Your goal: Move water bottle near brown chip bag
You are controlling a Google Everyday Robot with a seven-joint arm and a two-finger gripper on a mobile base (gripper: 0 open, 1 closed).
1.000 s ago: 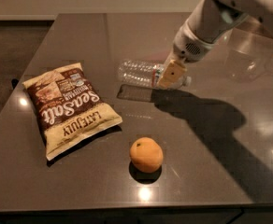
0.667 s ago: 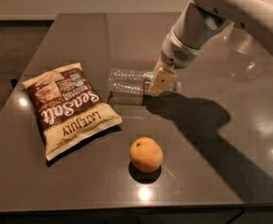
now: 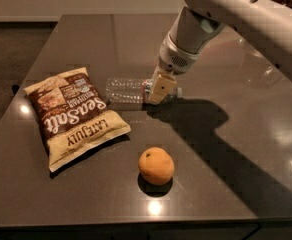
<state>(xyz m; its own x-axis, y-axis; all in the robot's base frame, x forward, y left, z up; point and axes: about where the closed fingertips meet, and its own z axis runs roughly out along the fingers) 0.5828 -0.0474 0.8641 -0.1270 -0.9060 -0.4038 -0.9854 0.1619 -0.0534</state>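
The water bottle [image 3: 128,90], small, clear and ribbed, lies on its side on the dark table, its free end a short gap from the brown chip bag's right edge. The brown chip bag [image 3: 75,115] lies flat at the left, with "Sea Salt" script and a cream-yellow lower end. My gripper [image 3: 160,90] reaches down from the upper right and is opening at the bottle's right end, at its label band. The cream-coloured fingers [image 3: 162,88] cover that end.
A round orange fruit [image 3: 156,165] sits in front of the bottle, toward the table's front edge [image 3: 136,222]. The white arm [image 3: 236,14] crosses the upper right and casts a broad shadow over the right of the table.
My gripper has moved left with the bottle in it, so the bottle now lies closer to the chip bag. The bag and the orange have not moved.
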